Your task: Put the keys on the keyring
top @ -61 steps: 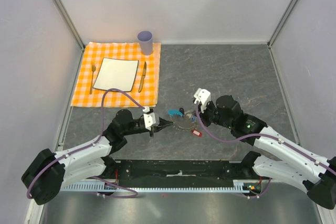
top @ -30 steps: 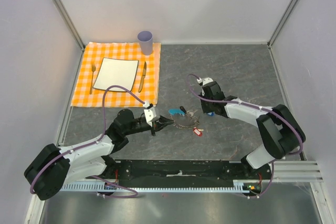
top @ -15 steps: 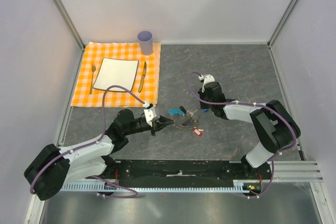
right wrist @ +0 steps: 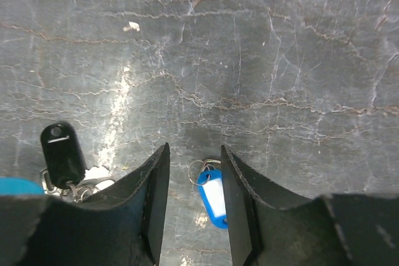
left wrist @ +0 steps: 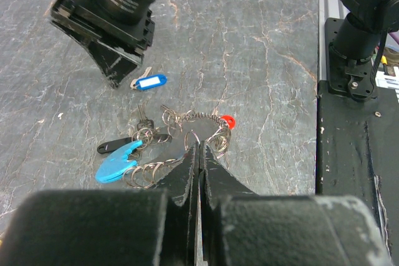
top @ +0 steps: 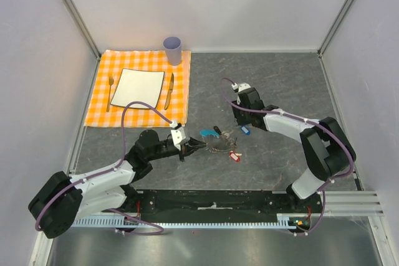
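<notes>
The keyring (top: 219, 143) (left wrist: 187, 123) is a loop of silver chain with a cyan clasp (left wrist: 118, 161), held up above mid-table. A red-tagged key (top: 234, 157) (left wrist: 227, 121) hangs off its near right side. My left gripper (top: 198, 145) (left wrist: 199, 144) is shut, its tips pinching a ring of the chain. A blue-tagged key (top: 245, 131) (right wrist: 212, 197) (left wrist: 149, 83) lies loose on the table, right of the keyring. My right gripper (top: 240, 121) (right wrist: 194, 154) hovers open just above it, the tag between its fingers but not touched.
A black fob (right wrist: 61, 152) (left wrist: 115, 146) lies beside the cyan clasp. An orange checked placemat (top: 100, 113) at the back left carries a white plate (top: 137, 87), fork (top: 111, 91) and knife (top: 168, 90); a purple cup (top: 173, 49) stands on its back right corner.
My right gripper has opened and let the blue-tagged key drop onto the table, then drawn back a little. The left gripper and keyring have not moved.
</notes>
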Controlling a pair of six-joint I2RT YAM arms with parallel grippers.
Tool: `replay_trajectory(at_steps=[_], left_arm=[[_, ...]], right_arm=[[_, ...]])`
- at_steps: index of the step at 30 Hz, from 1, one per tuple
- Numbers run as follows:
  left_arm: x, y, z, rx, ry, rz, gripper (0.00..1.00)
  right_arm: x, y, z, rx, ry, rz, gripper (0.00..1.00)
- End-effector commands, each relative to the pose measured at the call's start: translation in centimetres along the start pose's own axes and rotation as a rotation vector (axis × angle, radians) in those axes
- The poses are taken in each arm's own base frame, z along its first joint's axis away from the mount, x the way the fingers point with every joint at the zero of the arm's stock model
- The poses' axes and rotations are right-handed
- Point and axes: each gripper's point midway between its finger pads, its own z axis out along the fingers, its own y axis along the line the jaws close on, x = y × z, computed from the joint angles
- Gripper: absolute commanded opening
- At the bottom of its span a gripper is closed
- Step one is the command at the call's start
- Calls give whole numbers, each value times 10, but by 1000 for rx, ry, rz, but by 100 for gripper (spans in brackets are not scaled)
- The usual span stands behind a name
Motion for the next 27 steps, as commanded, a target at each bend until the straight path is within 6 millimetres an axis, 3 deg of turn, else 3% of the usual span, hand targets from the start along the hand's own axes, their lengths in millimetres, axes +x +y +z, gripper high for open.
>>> replay_trajectory(at_steps=[1, 10, 18, 27], left_arm=[[-28, 4, 2, -12, -73, 41, 2], [-30, 3, 2, -7, -78, 41, 2], [-32, 3, 2, -8, -82, 45, 2], [-31, 3, 2, -10, -78, 42, 2]], right_arm=[[-23, -2, -21, 9, 24, -53, 46], [-14, 8, -29, -40, 169, -207, 31], [0, 10, -14, 38, 319, -334, 31], [-1, 7, -6, 159, 387, -418, 26]])
